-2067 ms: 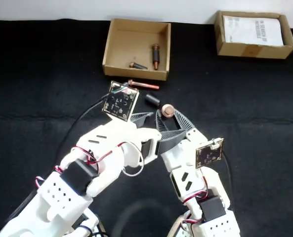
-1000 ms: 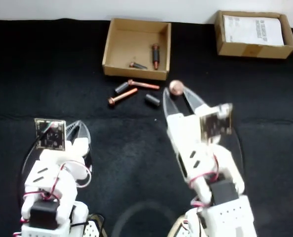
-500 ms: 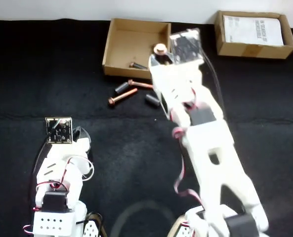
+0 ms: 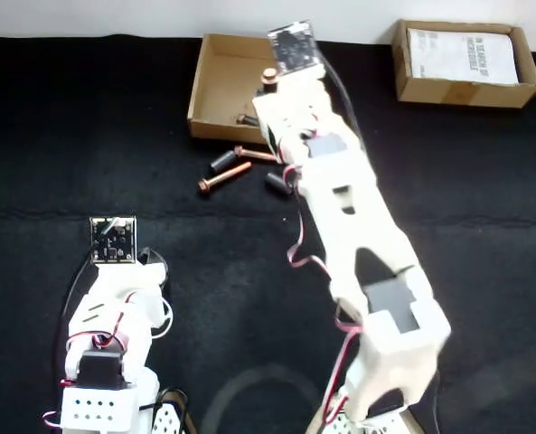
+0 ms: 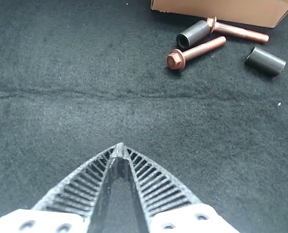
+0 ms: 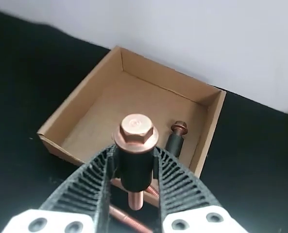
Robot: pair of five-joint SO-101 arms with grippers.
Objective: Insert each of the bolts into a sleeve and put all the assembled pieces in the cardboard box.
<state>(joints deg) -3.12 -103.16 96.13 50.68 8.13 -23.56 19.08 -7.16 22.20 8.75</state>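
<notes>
- Jaws of right gripper (image 6: 134, 154) clamped on bolt (image 6: 135, 132), gripping dark sleeve (image 6: 135, 171) fitted around its shank.
- Copper-coloured, hexagonal head up, with shank tip poking out below sleeve.
- Held above box (image 6: 210, 116), over the inside and toward the side wall nearest second box (image 4: 462, 92).
- Lying in box: finished piece (image 6: 176, 140) along that side wall, head toward the back wall; another piece (image 4: 246, 119) close to the front wall.
- Loose on black cloth (image 4: 484, 235), just outside the front wall: long bolt (image 5: 196, 50) and far bolt (image 5: 240, 33), lying at an angle to each other.
- Loose sleeve (image 5: 192, 33) between these two, close against both; stray sleeve (image 5: 265, 60) a little apart, lying on its side.
- Left gripper (image 5: 119, 151) with jaws together, nothing between them, low over cloth and well apart from the loose parts.
- White printed sheet (image 4: 462, 54) lying flat in second box; several lines of print, too small to read.
- Head of held bolt with a faint mark at its centre, not legible.
</notes>
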